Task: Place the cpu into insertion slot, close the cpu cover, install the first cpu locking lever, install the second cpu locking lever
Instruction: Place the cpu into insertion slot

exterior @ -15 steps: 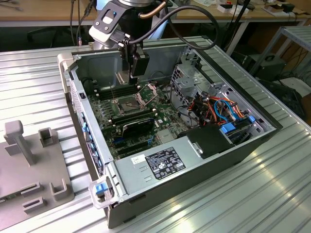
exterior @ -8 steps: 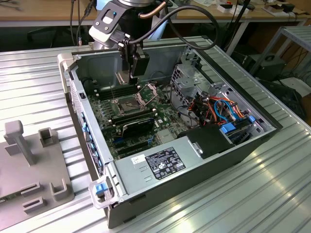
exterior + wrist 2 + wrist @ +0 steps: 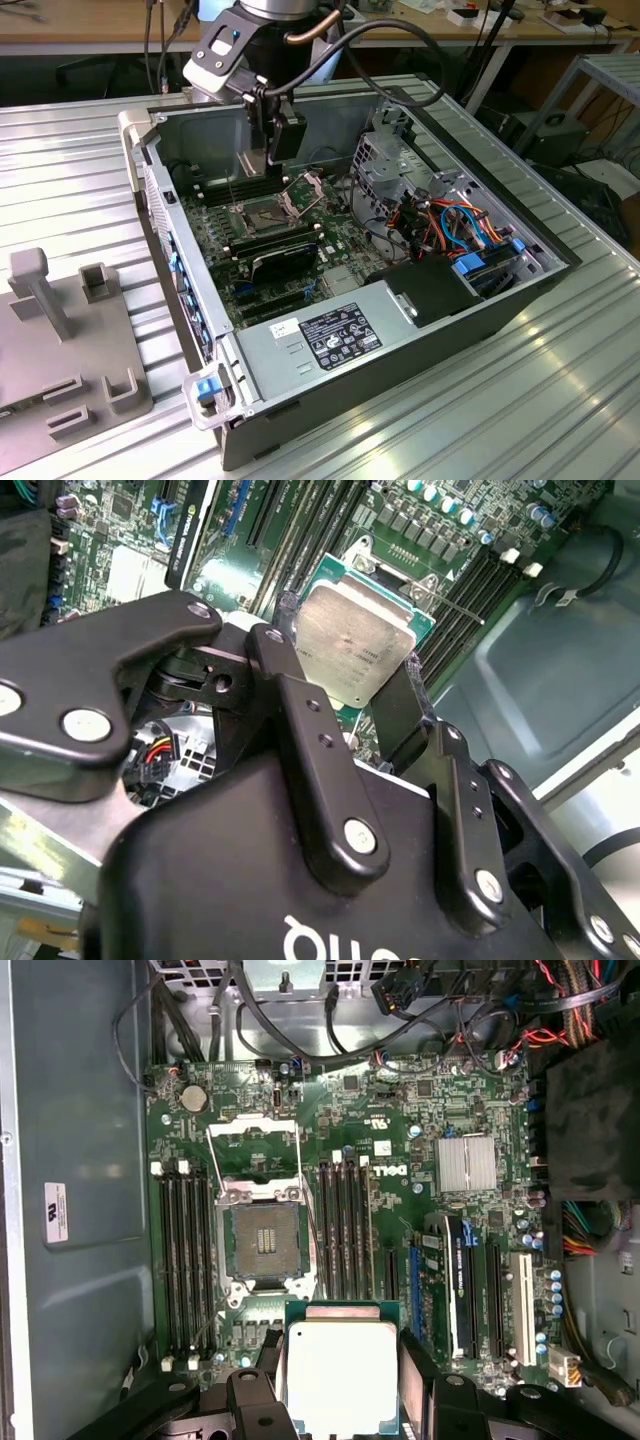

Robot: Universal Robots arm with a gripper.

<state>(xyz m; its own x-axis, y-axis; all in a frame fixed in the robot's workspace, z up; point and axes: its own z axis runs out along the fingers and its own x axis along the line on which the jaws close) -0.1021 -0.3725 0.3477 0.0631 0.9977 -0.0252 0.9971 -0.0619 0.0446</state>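
Closest to both wrist cameras: matte black gripper [image 3: 342, 1350] links with bright round screw heads. Its fingers [image 3: 303, 715] are clamped on the cpu [image 3: 342, 1385], one on each of two opposite edges. Cpu: flat square, dull silver-tan metal top, faintly scuffed, with a thin green border. I hold it above the board, short of the insertion slot [image 3: 266, 1241] and not seated.

Insertion slot, first wrist view: square, black rim, dark pin field with a lighter patch at centre, silver frame around it. The cpu cover [image 3: 252, 1132], a thin silver frame plate, lies swung back past one edge of the slot. Two thin wire levers [image 3: 300, 1165] run alongside it. Long black memory slots [image 3: 185, 1260] flank the socket on both sides. A finned silver heatsink [image 3: 466, 1164] sits farther along the green motherboard [image 3: 400, 1110].

Second wrist view gives the cpu top at a slant.

Exterior view adds the wider setting: open grey steel computer case [image 3: 420, 350], labelled power supply [image 3: 275, 350], a tangle of orange and blue cables [image 3: 450, 220], and the ribbed metal surface [image 3: 560, 400] under the case. A grey fixture block [image 3: 60, 330] lies on that surface at the exterior view's left, apart from the case.
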